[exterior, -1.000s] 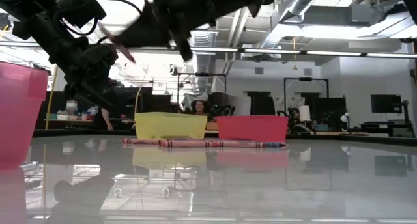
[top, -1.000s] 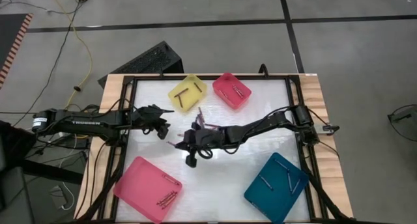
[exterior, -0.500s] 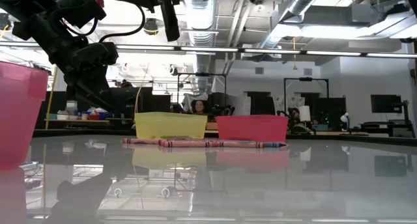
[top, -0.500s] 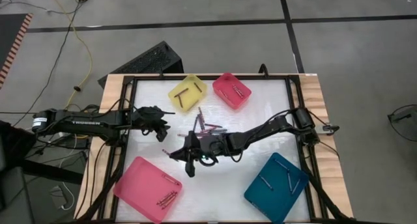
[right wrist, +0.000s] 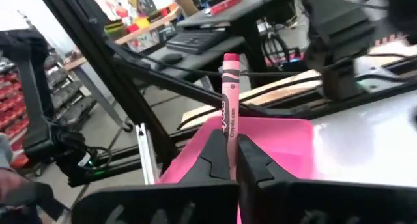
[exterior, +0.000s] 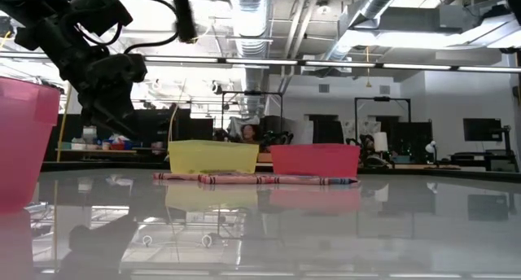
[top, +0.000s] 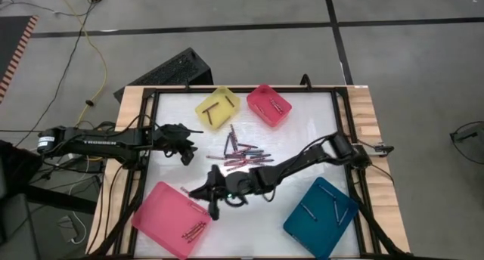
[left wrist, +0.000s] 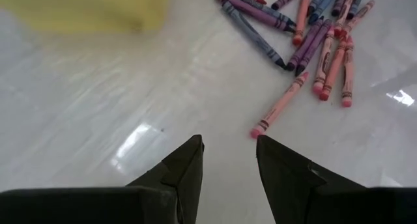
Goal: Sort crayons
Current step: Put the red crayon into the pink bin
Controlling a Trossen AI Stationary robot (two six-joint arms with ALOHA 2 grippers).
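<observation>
A loose heap of crayons (top: 242, 153), pink, purple and bluish, lies flat on the white table; in the left wrist view the crayons (left wrist: 313, 28) spread ahead of my left gripper (left wrist: 228, 142). That left gripper (top: 187, 153) hovers open at the table's left, holding nothing, with one pink crayon (left wrist: 280, 107) lying just beyond its fingertips. My right gripper (top: 197, 192) reaches across to the far corner of the large pink tray (top: 172, 218), shut on a pink crayon (right wrist: 229, 87). My right gripper pinches the pink crayon's near end (right wrist: 230, 138) between its two fingers (right wrist: 212, 155). The fingers point level, coming from the table's right. The crayon runs along them and sticks out well past their ends. It is lifted clear, above the pink tray's edge (right wrist: 260, 129).
A yellow tray (top: 218, 107) and a small pink tray (top: 269, 103) stand at the far edge, each with a few crayons. A teal tray (top: 321, 217) with crayons stands near right. The large pink tray holds several crayons. A black frame (top: 151, 139) borders the table.
My right gripper has carried the pink crayon from the crayon heap toward the table's near left corner, reaching the large pink tray, and has rolled somewhat. The heap, hidden under the arm before, now shows.
</observation>
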